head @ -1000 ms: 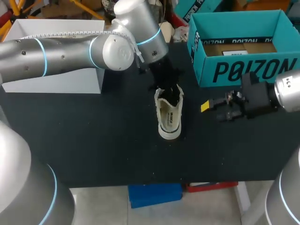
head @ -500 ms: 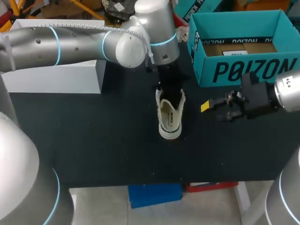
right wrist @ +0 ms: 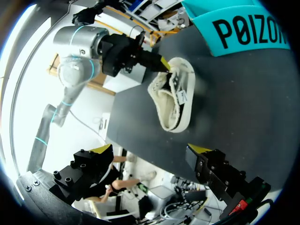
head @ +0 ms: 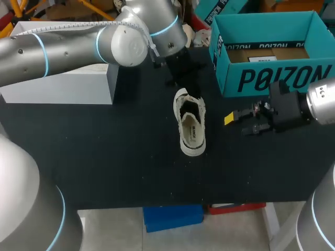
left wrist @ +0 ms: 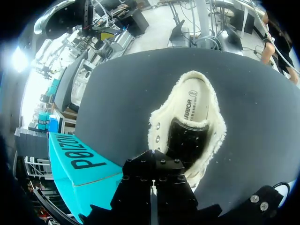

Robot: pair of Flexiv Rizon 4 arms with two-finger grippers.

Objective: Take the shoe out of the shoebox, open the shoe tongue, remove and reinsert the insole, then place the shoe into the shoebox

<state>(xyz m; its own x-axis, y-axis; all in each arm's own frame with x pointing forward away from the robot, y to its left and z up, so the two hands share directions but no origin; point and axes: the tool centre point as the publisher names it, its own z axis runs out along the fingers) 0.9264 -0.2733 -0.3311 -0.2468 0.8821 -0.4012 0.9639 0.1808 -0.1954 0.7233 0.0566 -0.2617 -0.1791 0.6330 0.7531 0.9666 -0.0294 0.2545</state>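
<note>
Shoe (head: 191,124): sole down on counter (head: 104,146), lengthwise away from me, heel nearest.
Left jaws: at its toe end; opening, I cannot tell.
Right jaws: wide apart, empty.

A robotics lab: silver left arm (head: 63,49) and right arm (head: 320,102) hang over a black table (head: 104,157).

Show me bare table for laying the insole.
Free: the table left of the shoe, before the white box, and the strip along the near edge. Crowded: right gripper between shoe and shoebox; left gripper at the shoe's far end.
</note>
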